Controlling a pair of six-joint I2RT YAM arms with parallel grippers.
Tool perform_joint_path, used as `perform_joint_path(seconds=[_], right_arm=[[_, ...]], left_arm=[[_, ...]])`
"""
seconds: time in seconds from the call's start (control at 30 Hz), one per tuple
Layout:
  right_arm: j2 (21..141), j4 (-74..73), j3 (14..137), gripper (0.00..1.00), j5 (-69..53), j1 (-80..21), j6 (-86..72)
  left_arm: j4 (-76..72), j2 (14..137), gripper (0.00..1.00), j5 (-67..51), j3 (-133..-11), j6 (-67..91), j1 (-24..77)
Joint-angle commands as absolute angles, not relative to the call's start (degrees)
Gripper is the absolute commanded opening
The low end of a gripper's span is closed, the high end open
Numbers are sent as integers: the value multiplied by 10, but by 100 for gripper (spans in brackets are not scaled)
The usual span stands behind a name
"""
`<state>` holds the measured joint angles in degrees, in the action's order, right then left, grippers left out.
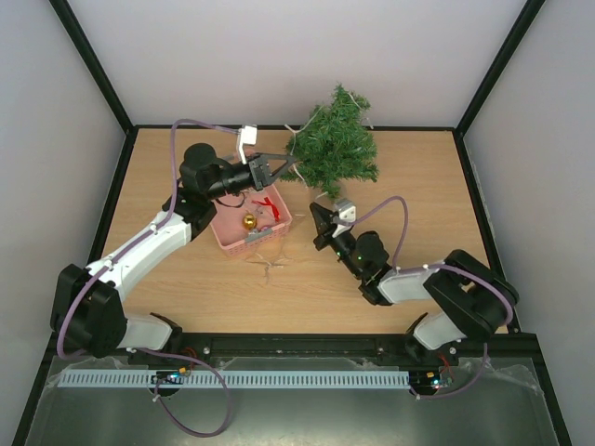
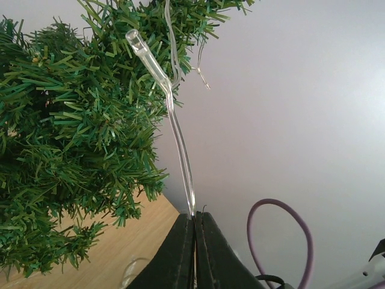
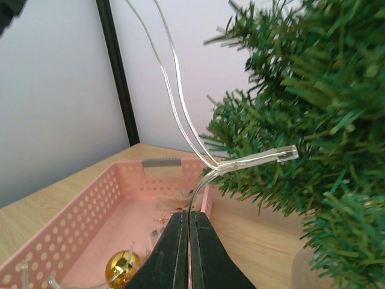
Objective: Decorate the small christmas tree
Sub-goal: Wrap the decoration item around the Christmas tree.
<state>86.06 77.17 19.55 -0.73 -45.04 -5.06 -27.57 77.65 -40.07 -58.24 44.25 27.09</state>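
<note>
- the small christmas tree (image 1: 337, 144), dark green and bristly, sits at the wooden tabletop's (image 1: 307, 288) far edge.
- left claw (image 2: 194, 217), left of the tree, pinches a thin clear light wire (image 2: 180, 150) tipped with a tubular bulb.
- right claw (image 3: 189, 215), in front of the tree, also pinches clear light wire.

The small christmas tree (image 1: 337, 147) sits at the far side of the worktop (image 1: 307, 288), right of centre. The basket (image 1: 244, 249) lies before it and to its left, with a ball (image 1: 249, 222) and other small pieces inside, and a loose stretch of clear light string lies on the worktop just before the basket's near edge. The left fingers (image 2: 174, 259) reach past the basket's far end to the tree's left side and the right fingers (image 3: 170, 259) sit just before the tree, right of the basket, each pair pinched on the light string (image 2: 180, 150), which runs up from them into the branches.
</note>
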Motion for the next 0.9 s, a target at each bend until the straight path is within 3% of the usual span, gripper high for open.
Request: perform_joint_path(seconds=[0.0,0.23,0.4,0.5,0.87], right_arm=[[790,730,180,2,19,-453,-37],[568,434,204,2,98,-453,-74],[449,222,284,2,159,-452,-93],[430,145,338,2,187,-451,-86],[483,-46,550,2,190,-383,-76]], left_arm=[[-287,763,2,-398,-601,442,273],[-265,764,4,-394,-604,419,272],[-256,763,12,-386,-599,409,273],[-244,766,22,-382,-598,398,273],[-149,751,35,-356,-631,289,273]])
